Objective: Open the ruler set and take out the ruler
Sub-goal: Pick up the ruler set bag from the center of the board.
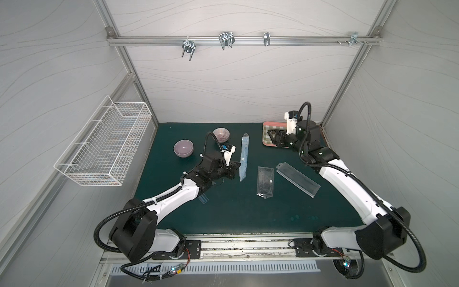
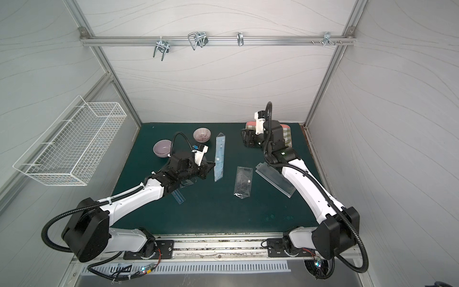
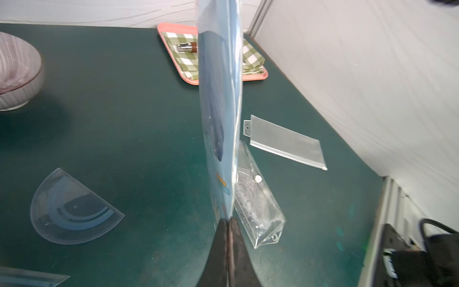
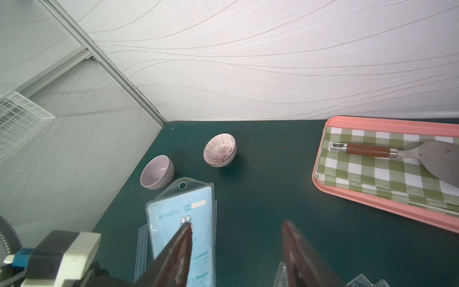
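Left gripper (image 3: 228, 223) pinched tight on ruler set (image 3: 219, 99) | ruler set: long clear case, pale-blue printed card inside, hang hole at far tip, turned on edge at mat (image 1: 223, 211) centre, near striped bowl (image 1: 221, 134) | right gripper (image 4: 236, 238) spread apart, empty, by pink tray (image 4: 372, 121) | clear ruler (image 1: 204, 198) flat under left forearm

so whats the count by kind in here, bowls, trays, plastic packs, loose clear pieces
bowls: 2 (lilac bowl, striped bowl)
trays: 1 (pink tray)
plastic packs: 3 (blue pack in the left gripper, clear pouch, clear sleeve)
loose clear pieces: 2 (protractor, strip)
total: 8
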{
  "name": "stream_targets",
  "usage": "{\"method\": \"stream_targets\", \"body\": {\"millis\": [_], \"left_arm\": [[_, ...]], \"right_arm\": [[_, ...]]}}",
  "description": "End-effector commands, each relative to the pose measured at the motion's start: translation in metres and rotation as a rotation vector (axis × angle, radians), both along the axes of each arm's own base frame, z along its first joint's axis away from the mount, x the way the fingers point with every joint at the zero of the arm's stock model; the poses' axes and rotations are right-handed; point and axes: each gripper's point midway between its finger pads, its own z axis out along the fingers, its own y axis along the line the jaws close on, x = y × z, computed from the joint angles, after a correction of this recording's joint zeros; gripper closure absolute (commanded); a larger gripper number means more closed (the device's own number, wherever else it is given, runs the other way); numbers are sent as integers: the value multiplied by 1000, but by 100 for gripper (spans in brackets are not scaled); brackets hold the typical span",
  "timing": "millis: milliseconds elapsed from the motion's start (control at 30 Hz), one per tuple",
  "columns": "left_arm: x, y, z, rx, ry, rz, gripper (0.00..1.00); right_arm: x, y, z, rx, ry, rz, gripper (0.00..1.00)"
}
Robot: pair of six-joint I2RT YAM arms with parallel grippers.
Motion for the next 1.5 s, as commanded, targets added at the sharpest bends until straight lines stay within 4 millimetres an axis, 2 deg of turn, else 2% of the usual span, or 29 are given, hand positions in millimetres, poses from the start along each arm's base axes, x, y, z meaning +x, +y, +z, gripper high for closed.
{"method": "stream_targets", "body": {"millis": [0,167,300,433,733,867,1033,1233,1467], "left_arm": [[-3,-12,61,-184,-75,-130,100],[-5,-18,94,-315,-76,-246,100],[-13,-26,115,-396,-79,-350,100],[-17,-29,114,-415,-53,-389,100],[-13,-33,102,-415,-10,-399,100],[-10,-28,105,-425,-19,-384,100],[-13,-22,120,-436,-58,-378,100],[-17,-21,125,-442,-68,-387,100],[-19,-21,128,-447,-73,-395,100]], "right_arm": [[-9,15,-5,62,-18,237,38],[-19,37,-33,78,17,473,34],[-26,54,-46,179,41,614,34],[-26,65,-50,202,51,663,34],[-48,87,-36,221,30,797,34],[-49,84,-37,196,33,776,34],[-39,63,-46,201,44,712,33],[-31,49,-55,208,55,676,33],[-33,44,-53,239,46,702,33]]}}
